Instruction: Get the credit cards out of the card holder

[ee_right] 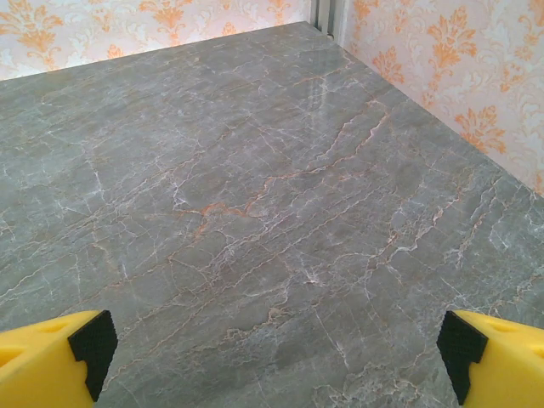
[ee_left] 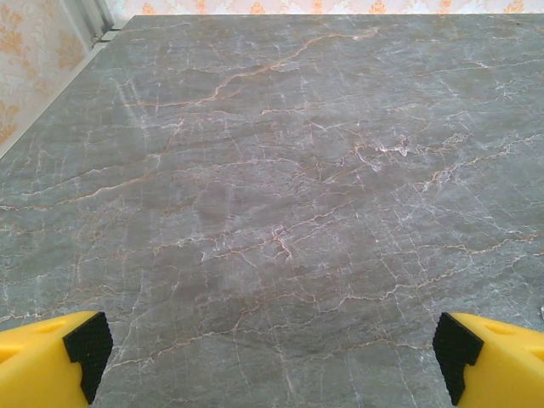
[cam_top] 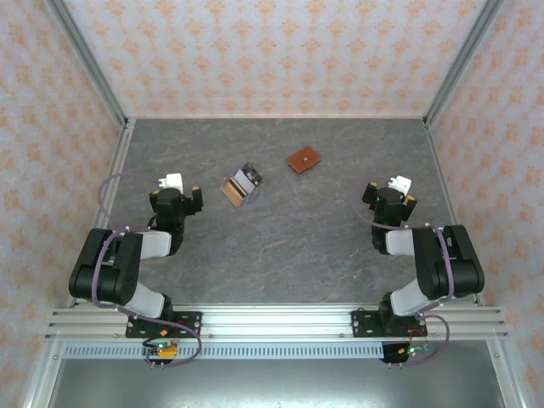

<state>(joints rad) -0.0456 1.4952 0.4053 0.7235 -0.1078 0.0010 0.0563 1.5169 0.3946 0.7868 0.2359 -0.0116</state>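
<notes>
Starting at the near edge, the aluminium rail carries both arm bases, a long way short of the card holder. The left arm is folded back on itself, well to the near-left of the card holder. The right arm mirrors it, well to the near-right.

Left jaws: spread as wide as they go. The yellow fingers and the left pads sit out at the two bottom corners of the wrist view, with nothing between them but bare desk, grey stone with pale and rusty veins. Right jaws: same story, wide apart, the right pads flanking bare stone, nothing held. Both sets of jaws hover nearer than the card holder and well apart from it, one on each side.

Further out now: a small tan box with a black-and-white face sits on the desk, turned at an angle. It is left of the card holder and a touch nearer, close by but not touching.

And there is the card holder itself, reddish-brown leather, folded shut, lying flat on the far half of the desk, skewed to the desk's edges. Beyond the card holder rises the back wall, pale paper with an orange pattern.
</notes>
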